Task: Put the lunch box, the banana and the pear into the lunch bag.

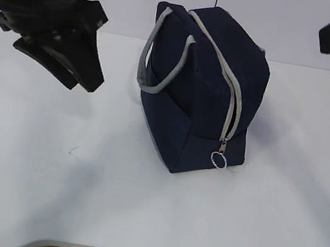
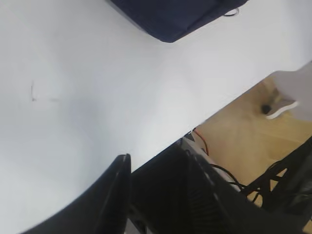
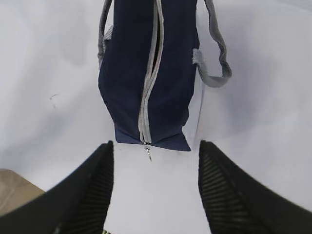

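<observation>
The navy lunch bag [image 1: 205,79] stands upright mid-table with its grey handles hanging down at its sides. Its grey zipper runs over the top, and the ring pull [image 1: 218,160] hangs at the near end. The bag also shows in the left wrist view [image 2: 170,17] and the right wrist view [image 3: 126,73]. The lunch box, banana and pear are out of view. My left gripper [image 1: 85,87] [image 2: 156,152] hovers left of the bag, empty, with its jaws a little apart. My right gripper [image 1: 323,39] [image 3: 156,143] is raised at the far right, open and empty, facing the bag's zipper end.
The white table [image 1: 47,173] carries only the bag. Its front edge [image 2: 229,97] shows in the left wrist view, with floor, cables and dark equipment below it. A white wall stands behind the table.
</observation>
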Controlling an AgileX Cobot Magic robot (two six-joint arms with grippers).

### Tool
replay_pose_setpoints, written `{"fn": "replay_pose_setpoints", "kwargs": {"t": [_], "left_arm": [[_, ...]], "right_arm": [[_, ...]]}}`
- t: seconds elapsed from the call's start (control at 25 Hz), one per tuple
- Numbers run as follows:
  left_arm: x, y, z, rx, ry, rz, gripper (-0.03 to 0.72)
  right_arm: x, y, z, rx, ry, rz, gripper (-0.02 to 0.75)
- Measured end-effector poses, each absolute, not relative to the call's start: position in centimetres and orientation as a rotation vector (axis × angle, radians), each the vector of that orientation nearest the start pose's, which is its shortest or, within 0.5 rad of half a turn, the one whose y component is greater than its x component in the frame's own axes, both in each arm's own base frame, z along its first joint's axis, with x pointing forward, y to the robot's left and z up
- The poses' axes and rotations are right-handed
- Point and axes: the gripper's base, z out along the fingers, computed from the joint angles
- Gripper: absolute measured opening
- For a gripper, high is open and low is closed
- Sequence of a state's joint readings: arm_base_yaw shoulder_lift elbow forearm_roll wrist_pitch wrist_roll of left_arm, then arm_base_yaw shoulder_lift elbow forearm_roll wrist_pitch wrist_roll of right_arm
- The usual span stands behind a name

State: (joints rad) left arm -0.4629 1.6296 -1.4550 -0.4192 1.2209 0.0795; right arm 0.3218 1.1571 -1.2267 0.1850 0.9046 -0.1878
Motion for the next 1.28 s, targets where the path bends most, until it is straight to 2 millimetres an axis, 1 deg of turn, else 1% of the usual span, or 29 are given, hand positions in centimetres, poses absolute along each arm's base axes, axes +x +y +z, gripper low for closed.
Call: {"fn": "replay_pose_setpoints", "kwargs": {"t": [0.08,0.12,0.2,0.24,0.32,0.4,0.52,0.64,0.68,0.76,0.84,0.88,0.92,1.08,1.12,1.28], "left_arm": [[27.6,-17.8,32.8,0.645,2.805,-0.653,0.298],[27.4,-17.8,33.1,0.650,2.800,-0.652,0.298],[27.0,-17.7,33.6,0.653,2.786,-0.652,0.297],[26.9,-17.7,33.7,0.651,2.783,-0.652,0.297],[26.8,-17.6,33.9,0.651,2.781,-0.653,0.295],[26.8,-17.6,33.8,0.653,2.782,-0.650,0.291],[26.8,-17.6,33.8,0.653,2.782,-0.650,0.290],[26.8,-17.6,33.8,0.653,2.783,-0.649,0.289],[26.8,-17.6,33.8,0.653,2.783,-0.649,0.289],[26.8,-17.6,33.8,0.653,2.783,-0.649,0.289],[26.8,-17.6,33.8,0.653,2.783,-0.649,0.289],[26.8,-17.6,33.8,0.652,2.785,-0.649,0.289],[26.8,-17.6,33.8,0.652,2.785,-0.649,0.289],[26.8,-17.6,33.8,0.652,2.785,-0.649,0.289],[26.8,-17.6,33.8,0.653,2.785,-0.646,0.289],[26.8,-17.6,33.8,0.652,2.785,-0.647,0.289]], "right_arm": [[20.5,8.2,38.5,-0.535,2.196,0.293,0.435],[19.9,8.0,37.3,-0.531,2.185,0.291,0.435],[19.2,7.7,35.7,-0.519,2.159,0.281,0.435],[19.0,7.6,35.0,-0.512,2.153,0.276,0.435],[19.0,7.5,34.0,-0.497,2.135,0.268,0.435],[19.4,7.5,33.8,-0.480,2.093,0.259,0.435],[20.4,7.7,33.8,-0.456,2.046,0.249,0.435],[22.0,8.0,32.9,-0.470,2.031,0.220,0.435],[22.7,8.2,32.3,-0.481,2.020,0.202,0.435],[23.6,8.5,31.6,-0.490,1.950,0.164,0.435],[24.1,8.7,30.8,-0.469,1.869,0.142,0.435],[23.9,8.8,30.0,-0.464,1.843,0.135,0.435],[23.9,8.9,29.7,-0.452,1.787,0.125,0.435],[22.4,9.4,27.0,-0.527,1.695,0.098,0.435],[21.9,9.5,26.1,-0.546,1.691,0.109,0.435],[20.0,9.5,23.4,-0.549,1.679,0.212,0.435]]}}
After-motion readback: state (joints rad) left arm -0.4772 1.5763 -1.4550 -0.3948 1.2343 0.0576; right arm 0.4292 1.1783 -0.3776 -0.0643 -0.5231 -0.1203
